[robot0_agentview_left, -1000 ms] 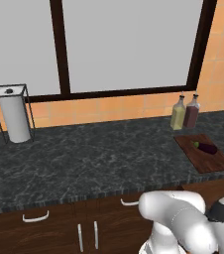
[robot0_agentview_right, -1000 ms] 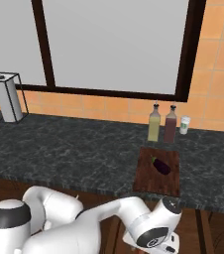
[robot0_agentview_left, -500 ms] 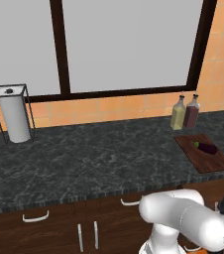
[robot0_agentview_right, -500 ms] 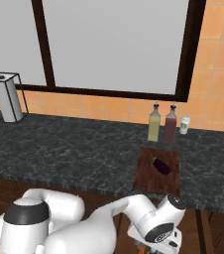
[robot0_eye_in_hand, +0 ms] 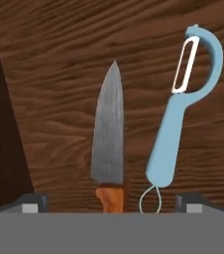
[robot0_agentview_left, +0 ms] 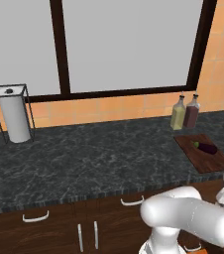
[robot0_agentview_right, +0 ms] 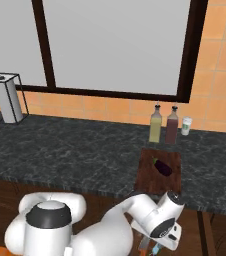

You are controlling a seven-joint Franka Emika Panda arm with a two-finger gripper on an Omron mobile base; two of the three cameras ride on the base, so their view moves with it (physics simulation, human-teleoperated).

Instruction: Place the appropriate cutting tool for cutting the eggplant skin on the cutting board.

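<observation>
With your pincer (robot0_eye_in_hand: pixel 112 201) spread wide and empty, pinch the light, stiff blue peeler (robot0_eye_in_hand: pixel 183 109) just right of centre by its slim, possibly slippery handle.

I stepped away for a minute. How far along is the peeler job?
Done: the eggplant lies on the cutting board. In hand: the open gripper hangs over a knife and a blue peeler lying on dark wood, holding nothing. Left: grasp the peeler, set it on the board.

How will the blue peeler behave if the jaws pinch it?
The blue peeler looks rigid and thin, so probably light. It lies flat on wood beside the knife, unlikely to roll. Its smooth, narrow handle may slip or pivot, and the head end could swing.
</observation>
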